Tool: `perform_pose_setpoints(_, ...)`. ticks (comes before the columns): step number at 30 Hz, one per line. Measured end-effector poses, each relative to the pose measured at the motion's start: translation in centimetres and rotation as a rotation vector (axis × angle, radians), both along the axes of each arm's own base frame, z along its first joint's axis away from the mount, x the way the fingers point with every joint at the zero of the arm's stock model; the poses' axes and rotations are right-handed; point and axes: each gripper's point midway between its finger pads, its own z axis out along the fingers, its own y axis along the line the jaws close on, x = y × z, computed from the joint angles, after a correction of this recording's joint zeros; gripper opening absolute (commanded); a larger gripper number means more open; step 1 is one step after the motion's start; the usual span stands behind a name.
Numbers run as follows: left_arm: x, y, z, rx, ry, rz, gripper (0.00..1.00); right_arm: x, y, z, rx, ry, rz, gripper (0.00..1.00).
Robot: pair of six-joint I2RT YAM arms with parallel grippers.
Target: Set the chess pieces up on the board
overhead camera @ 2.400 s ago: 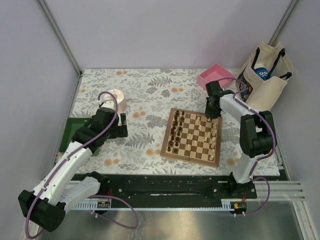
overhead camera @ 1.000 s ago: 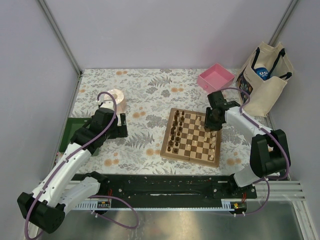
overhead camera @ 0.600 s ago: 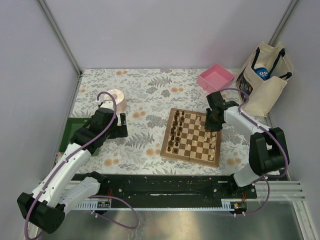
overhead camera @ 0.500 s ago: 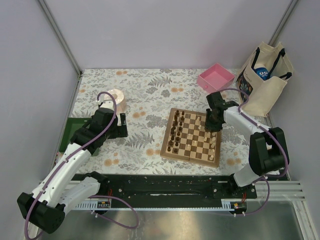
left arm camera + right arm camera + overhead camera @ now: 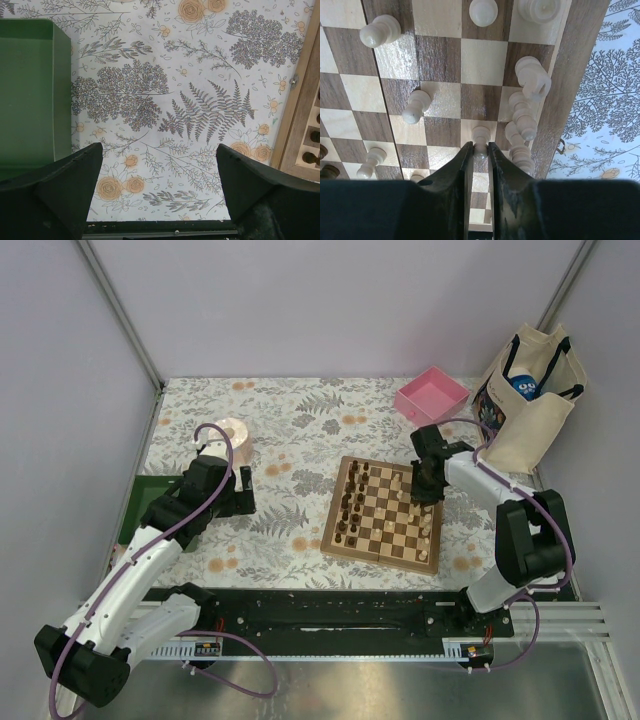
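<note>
Pinching a pale pawn (image 5: pixel 481 135) with the right gripper (image 5: pixel 479 148) near the board's (image 5: pixel 386 517) far right corner; holding the left gripper (image 5: pixel 159 150) wide open over floral cloth (image 5: pixel 200 75), left of the board.

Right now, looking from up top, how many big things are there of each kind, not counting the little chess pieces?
Robot arms: 2, the left arm and the right arm
Trays: 2, the pink tray and the green tray
Chessboard: 1
Bag: 1
Round pale thing: 1
Total: 7
</note>
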Motion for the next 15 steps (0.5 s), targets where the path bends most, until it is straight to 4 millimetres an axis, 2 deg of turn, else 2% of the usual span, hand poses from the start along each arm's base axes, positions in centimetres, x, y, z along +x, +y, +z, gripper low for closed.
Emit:
perform_pose_setpoints(1,0.0,0.0,0.0,0.0,0.0,0.0,0.99,0.0,0.0,0.0,0.0,0.0,0.001,0.15)
perform_pose_setpoints(7,0.0,0.0,0.0,0.0,0.0,0.0,0.99,1.0,-0.1,0.5,-0.018,-0.02,0.002,0.15)
perform_pose_setpoints(15,0.0,0.0,0.0,0.0,0.0,0.0,0.99,3.7,0.2,1.7,-0.029,-0.075,-0.007,0.15)
